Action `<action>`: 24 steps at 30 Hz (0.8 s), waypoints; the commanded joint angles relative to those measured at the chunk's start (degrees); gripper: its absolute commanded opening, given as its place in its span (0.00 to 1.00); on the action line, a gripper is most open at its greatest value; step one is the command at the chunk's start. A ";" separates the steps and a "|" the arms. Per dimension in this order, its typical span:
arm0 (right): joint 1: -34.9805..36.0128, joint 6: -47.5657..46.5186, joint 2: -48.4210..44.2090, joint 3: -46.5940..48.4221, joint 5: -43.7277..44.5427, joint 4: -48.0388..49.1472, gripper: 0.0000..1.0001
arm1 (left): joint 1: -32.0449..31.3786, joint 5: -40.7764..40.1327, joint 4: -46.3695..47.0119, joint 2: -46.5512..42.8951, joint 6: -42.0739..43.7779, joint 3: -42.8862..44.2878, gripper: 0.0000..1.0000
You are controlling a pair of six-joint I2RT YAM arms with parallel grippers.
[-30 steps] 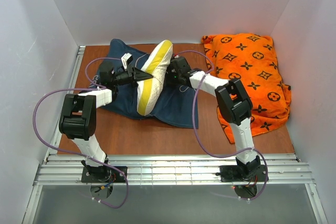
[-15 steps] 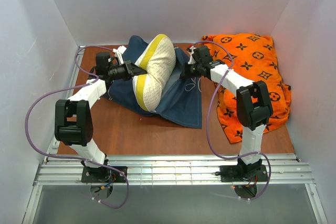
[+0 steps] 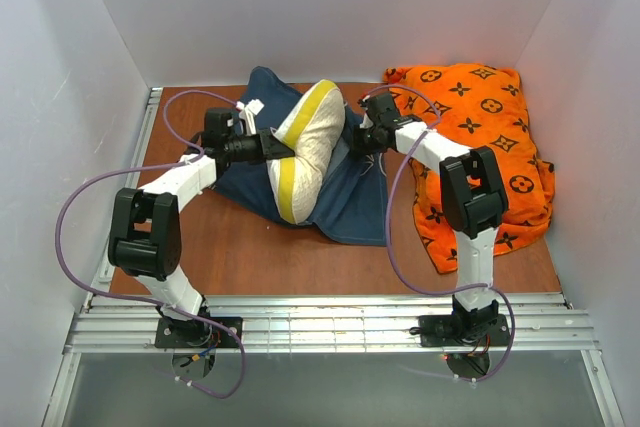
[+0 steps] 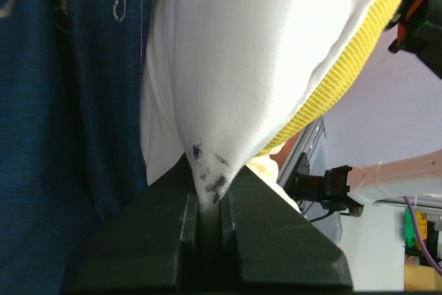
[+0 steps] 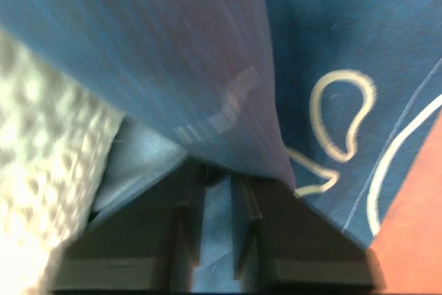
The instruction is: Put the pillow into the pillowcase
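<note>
The white pillow (image 3: pixel 308 142) with its yellow band stands on edge, tilted, over the dark navy pillowcase (image 3: pixel 350 197) spread on the table. My left gripper (image 3: pixel 277 145) is at the pillow's left side, shut on a smudged white corner of it (image 4: pixel 207 195). The pillow (image 4: pixel 262 53) fills that wrist view, with the pillowcase (image 4: pixel 69 88) to its left. My right gripper (image 3: pixel 357 137) is at the pillow's right side, with a fold of the pillowcase (image 5: pixel 207 53) running between its narrow jaws (image 5: pixel 217 181). The pillow's textured face (image 5: pixel 41 122) shows at the left.
An orange cloth (image 3: pixel 480 137) with dark monogram marks lies at the back right against the right wall. White walls close in the brown table (image 3: pixel 250 247) on three sides. Purple cables loop beside both arms.
Both arms first reached farther back, lifting the pillow and the pillowcase. Since then the left gripper has pushed the pillow to the right and tilted it; the right gripper has barely moved.
</note>
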 commanded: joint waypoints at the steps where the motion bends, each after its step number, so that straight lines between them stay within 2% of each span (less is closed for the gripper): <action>1: 0.44 -2.60 1.12 4.11 9.37 1.53 0.06 | -2.40 -8.40 -4.12 0.30 1.31 -3.25 0.00; 2: 0.62 -3.48 1.21 4.38 9.73 1.61 0.01 | -2.59 -9.10 -3.68 1.08 0.70 -3.78 0.00; 3: 0.88 -4.27 1.21 4.64 13.30 1.53 0.01 | -2.76 -10.07 -3.59 1.35 -0.09 -3.87 0.00; 6: 0.89 -6.82 -0.01 4.73 16.41 -0.31 0.01 | -2.76 -15.96 -4.38 2.14 -0.89 -3.78 0.00; 12: 0.89 -10.78 -6.77 0.61 16.16 -1.90 0.01 | -2.76 -26.24 -7.44 4.51 0.16 -0.81 0.00; 16: 0.01 -12.01 -9.95 1.04 13.26 -5.40 0.01 | -2.76 -32.48 -10.53 7.06 1.92 1.31 0.00; 20: -2.18 -12.97 -13.46 0.43 5.20 -6.03 0.01 | -2.76 -32.93 -11.24 8.21 3.33 1.49 0.00; 21: -2.62 -13.15 -14.60 -0.36 4.38 -6.03 0.01 | -2.76 -31.45 -10.72 8.56 4.89 1.40 0.00; 22: -2.98 -13.41 -15.13 -0.63 2.55 -5.95 0.01 | -2.76 -25.00 -10.36 9.26 6.48 2.19 0.00; 24: -3.95 -13.51 -15.75 -1.68 -2.55 -4.63 0.01 | -4.33 -21.43 -10.80 10.06 10.68 2.72 0.00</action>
